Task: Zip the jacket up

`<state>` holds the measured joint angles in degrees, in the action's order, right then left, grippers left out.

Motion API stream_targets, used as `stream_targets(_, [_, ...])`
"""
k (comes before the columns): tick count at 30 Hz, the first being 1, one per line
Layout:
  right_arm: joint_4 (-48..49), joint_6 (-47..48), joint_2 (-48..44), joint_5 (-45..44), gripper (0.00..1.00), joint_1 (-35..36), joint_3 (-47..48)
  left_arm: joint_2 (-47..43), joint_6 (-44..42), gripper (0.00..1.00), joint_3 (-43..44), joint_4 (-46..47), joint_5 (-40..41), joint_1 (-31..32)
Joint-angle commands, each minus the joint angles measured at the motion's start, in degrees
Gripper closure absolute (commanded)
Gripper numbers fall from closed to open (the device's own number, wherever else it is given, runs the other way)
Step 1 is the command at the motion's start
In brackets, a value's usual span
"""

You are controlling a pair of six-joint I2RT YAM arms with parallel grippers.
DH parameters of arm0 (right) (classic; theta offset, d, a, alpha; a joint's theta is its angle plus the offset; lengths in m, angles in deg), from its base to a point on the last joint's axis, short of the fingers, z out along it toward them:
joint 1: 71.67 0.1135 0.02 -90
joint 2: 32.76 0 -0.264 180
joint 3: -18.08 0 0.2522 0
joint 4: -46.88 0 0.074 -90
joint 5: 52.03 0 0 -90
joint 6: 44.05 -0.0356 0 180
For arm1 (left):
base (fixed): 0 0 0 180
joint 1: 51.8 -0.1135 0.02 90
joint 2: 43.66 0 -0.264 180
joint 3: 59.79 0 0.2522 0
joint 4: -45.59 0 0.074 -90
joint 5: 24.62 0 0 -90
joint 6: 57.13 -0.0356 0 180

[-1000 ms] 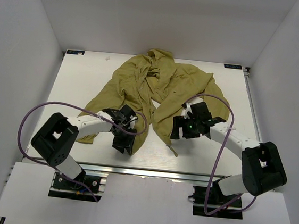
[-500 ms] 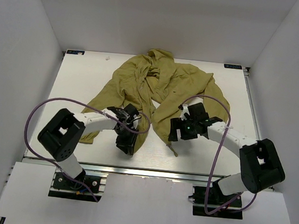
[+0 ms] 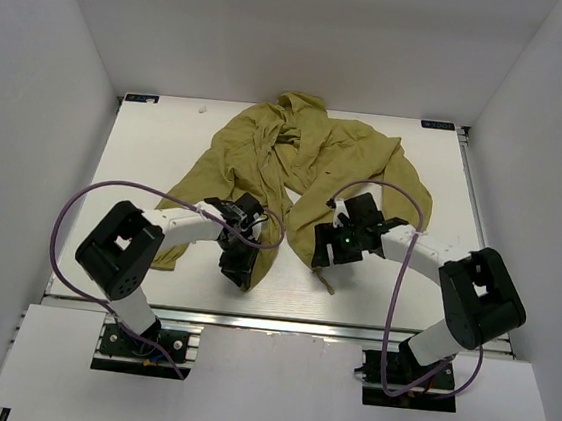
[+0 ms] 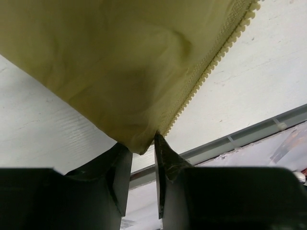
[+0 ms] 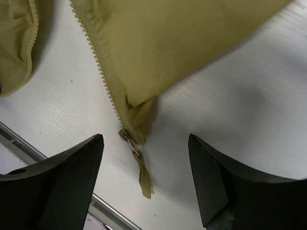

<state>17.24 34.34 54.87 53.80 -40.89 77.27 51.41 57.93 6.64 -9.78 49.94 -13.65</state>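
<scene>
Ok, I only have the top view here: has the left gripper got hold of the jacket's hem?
Observer: In the left wrist view a bottom corner of the jacket sits between the fingers of the left gripper; whether it is pinched I cannot tell.
Operator: Any zipper there?
Observer: Yes, zipper teeth run along that panel's edge from the corner.
Operator: And the right side?
Observer: The right gripper is open, straddling the slider and pull tab, touching neither.
</scene>
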Motion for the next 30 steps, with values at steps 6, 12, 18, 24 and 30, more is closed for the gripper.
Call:
stream_targets(6, [2.70, -0.16, 3.59, 4.38, 0.41, 0.68, 3.61, 0.65, -1.85, 0.81, 1.21, 1.09, 0.68, 0.26])
stream_targets(12, [1.99, 0.80, 4.65, 5.26, 0.61, 1.12, 3.18, -0.84, -2.47, 0.93, -0.10, 1.79, -1.60, 0.26])
stream_targets(18, [1.38, 1.60, 4.47, 6.23, 0.65, 1.38, 2.65, -2.52, -1.59, 1.00, -1.07, 2.75, -2.13, 0.26])
stream_targets(24, [1.38, 1.95, 5.53, 6.49, 0.80, 1.65, 2.91, -3.75, -0.36, 1.00, -1.78, 4.77, -3.45, 0.26])
stream_targets(30, [1.64, 2.12, 5.35, 9.03, 1.00, 1.65, 3.26, -6.56, 0.52, 1.00, -0.99, 6.36, -4.77, 0.26])
